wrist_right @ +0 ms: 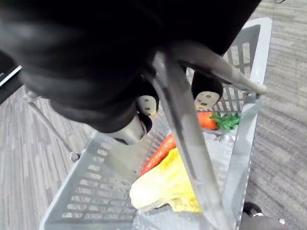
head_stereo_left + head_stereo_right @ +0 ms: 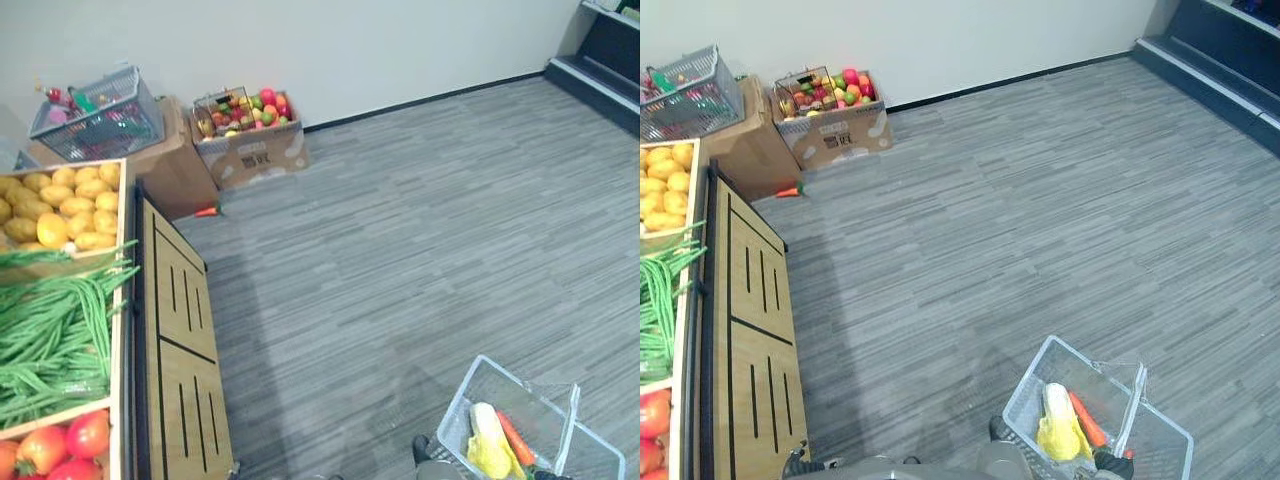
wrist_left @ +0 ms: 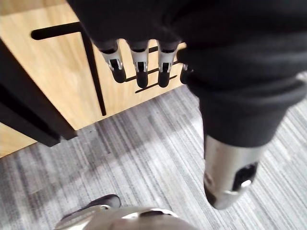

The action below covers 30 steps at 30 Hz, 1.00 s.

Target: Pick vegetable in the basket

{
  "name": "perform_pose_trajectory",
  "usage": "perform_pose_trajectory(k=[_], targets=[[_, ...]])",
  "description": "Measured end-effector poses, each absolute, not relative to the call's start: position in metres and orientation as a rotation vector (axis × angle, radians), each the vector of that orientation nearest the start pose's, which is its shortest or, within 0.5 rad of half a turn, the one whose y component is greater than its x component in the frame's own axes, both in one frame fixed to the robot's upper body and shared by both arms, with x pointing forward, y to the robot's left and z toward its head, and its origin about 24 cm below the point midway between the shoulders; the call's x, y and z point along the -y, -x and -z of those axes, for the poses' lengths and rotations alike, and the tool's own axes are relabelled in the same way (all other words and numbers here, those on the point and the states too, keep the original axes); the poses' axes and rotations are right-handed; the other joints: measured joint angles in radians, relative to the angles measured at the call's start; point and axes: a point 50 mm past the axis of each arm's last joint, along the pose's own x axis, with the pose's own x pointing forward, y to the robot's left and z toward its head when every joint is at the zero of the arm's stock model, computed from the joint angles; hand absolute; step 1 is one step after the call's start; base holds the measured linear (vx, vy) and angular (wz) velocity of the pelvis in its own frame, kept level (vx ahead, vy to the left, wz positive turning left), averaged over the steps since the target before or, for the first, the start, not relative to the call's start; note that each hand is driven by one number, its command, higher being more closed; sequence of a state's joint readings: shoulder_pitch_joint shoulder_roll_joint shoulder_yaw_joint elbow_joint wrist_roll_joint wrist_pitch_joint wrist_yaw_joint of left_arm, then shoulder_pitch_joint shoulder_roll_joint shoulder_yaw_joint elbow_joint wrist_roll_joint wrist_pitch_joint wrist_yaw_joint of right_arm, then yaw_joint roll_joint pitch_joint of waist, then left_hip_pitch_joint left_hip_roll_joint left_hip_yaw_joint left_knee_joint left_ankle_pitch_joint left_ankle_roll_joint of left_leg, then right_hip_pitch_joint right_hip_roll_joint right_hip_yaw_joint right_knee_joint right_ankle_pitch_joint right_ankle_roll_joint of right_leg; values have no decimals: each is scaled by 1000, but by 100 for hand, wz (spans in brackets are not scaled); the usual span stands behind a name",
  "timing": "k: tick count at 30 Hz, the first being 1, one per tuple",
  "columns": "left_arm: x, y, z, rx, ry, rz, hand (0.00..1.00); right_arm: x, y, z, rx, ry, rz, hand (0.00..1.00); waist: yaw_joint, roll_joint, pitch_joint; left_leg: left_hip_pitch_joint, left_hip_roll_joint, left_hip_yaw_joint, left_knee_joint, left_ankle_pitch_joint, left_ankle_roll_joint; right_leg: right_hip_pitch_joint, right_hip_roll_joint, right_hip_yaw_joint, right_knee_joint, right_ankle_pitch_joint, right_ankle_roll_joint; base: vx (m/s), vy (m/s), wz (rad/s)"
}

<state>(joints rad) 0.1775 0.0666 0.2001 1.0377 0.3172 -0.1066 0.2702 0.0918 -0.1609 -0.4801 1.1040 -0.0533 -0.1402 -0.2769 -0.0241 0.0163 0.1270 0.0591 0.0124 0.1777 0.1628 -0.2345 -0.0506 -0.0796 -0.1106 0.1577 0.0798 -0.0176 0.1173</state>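
Observation:
A grey plastic basket (image 2: pixel 500 372) hangs at my lower right over the grey floor. In the right wrist view my right hand (image 1: pixel 96 62) has its fingers curled round the basket's handle (image 1: pixel 187 139). Inside lie a yellow-white cabbage (image 1: pixel 165 189), an orange carrot (image 1: pixel 158 153) and a second carrot with a green top (image 1: pixel 211 120). At my left the wooden stand (image 2: pixel 185 350) holds potatoes (image 2: pixel 65 205), green beans (image 2: pixel 50 340) and tomatoes (image 2: pixel 60 440). My left hand (image 3: pixel 139 67) hangs beside the stand's wooden side, fingers straight and holding nothing.
By the back wall, a cardboard box (image 2: pixel 255 155) carries a basket of mixed fruit, and a grey basket (image 2: pixel 100 115) sits on a second box. A loose carrot (image 2: pixel 207 211) lies on the floor near them. Dark shelving (image 2: pixel 600 60) stands far right.

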Motion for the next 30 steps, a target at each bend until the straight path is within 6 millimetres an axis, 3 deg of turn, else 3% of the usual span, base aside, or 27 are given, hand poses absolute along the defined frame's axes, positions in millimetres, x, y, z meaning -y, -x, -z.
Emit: perform_pose_trajectory(k=[3,4,5,7,11,16,18,24,30], targets=[[-214,-65,159,-1088,-369,-287,0,278,-74,143,-1007,120,737,100,5,-1,5,38,2,-1,-4,8,12,-14,8,-22,106,-13,-17,23,6,-8],[-215,-64,160,-1091,-360,-292,0,277,-75,144,-1008,114,731,100,7,-12,12,57,1,-3,-5,12,20,-34,10,-35,186,-20,-22,-50,12,11],[-217,-63,160,-1097,-360,-288,0,275,-75,145,-1010,103,730,100,6,-5,8,72,-5,-15,-4,14,21,-44,6,-52,246,-25,-20,-63,22,20],[-218,-61,160,-1106,-358,-287,0,268,-72,148,-1019,84,726,100,8,-17,-4,74,-19,-52,-9,14,21,-53,-10,-62,277,-25,-20,-49,43,33],[-221,-58,161,-1119,-302,-335,0,256,-72,151,-1029,54,709,100,23,-46,-15,41,-39,-103,-21,18,29,-44,-40,-92,207,-24,-19,-57,37,31],[-229,-40,162,-1159,-223,-439,0,241,-57,159,-1094,24,689,100,39,-81,-51,13,-35,-178,-39,37,53,56,-56,-218,18,-22,-13,-82,-83,43],[-231,-39,162,-1162,-190,-469,0,239,-54,161,-1113,14,676,100,45,-76,-58,2,-27,-211,-59,58,42,71,-50,-255,-23,-10,5,-81,-134,32],[-227,-35,164,-1182,-114,-499,0,240,-52,161,-1118,15,675,100,28,-57,-78,-3,2,-355,-154,144,5,100,-37,-404,-50,-22,-2,-64,-122,70],[-225,-33,165,-1189,-64,-531,0,236,-57,161,-1108,10,648,100,32,-56,-79,-2,14,-390,-165,158,-12,146,-28,-465,-73,-23,-2,-32,-38,31]])
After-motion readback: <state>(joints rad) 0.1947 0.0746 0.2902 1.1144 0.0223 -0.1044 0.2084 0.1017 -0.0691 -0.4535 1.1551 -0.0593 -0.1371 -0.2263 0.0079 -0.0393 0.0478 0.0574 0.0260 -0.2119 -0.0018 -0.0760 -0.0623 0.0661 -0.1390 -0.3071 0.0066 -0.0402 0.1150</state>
